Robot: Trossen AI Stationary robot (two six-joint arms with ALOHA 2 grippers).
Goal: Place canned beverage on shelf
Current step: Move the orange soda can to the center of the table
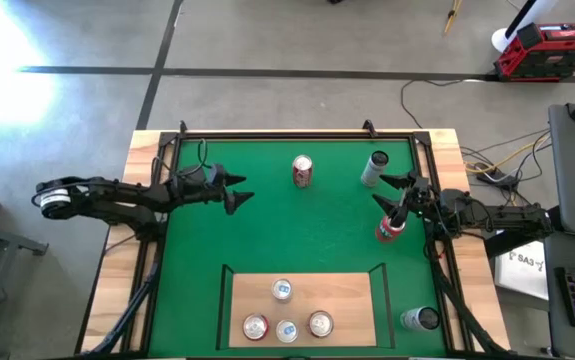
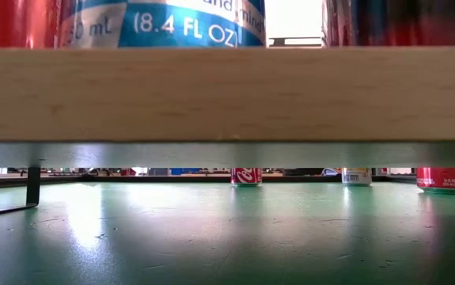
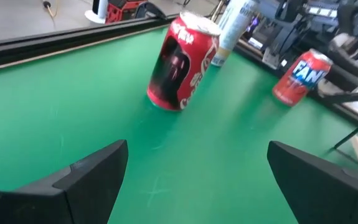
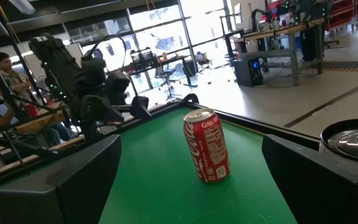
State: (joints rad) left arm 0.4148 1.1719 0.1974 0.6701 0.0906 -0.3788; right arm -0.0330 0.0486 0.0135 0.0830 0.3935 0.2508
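Fanta can (image 1: 389, 229): high view, upright at the green mat's (image 1: 317, 225) right side, right gripper (image 1: 395, 207) spread wide but pointing past it; close squarely, lift clear of the rail.
Shelf (image 1: 347, 300): near edge, four cans aboard, free space at its sides.
Left gripper (image 1: 239, 196): wide, empty, moving.
Low view: shelf board fills the foreground.
Left wrist view: Coke can (image 3: 182, 62) upright mid-mat, near the carrying path.
Right wrist view: silver can (image 4: 353, 143) just beside.

Daylight from the windows (image 4: 166, 37) glares on my green mat (image 2: 92, 222); the nearest cans (image 2: 160, 22) look blurred, perhaps defocused.

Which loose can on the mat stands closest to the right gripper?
The red Fanta can, right beside the right gripper. The Coca-Cola can and the silver cans stand farther off.
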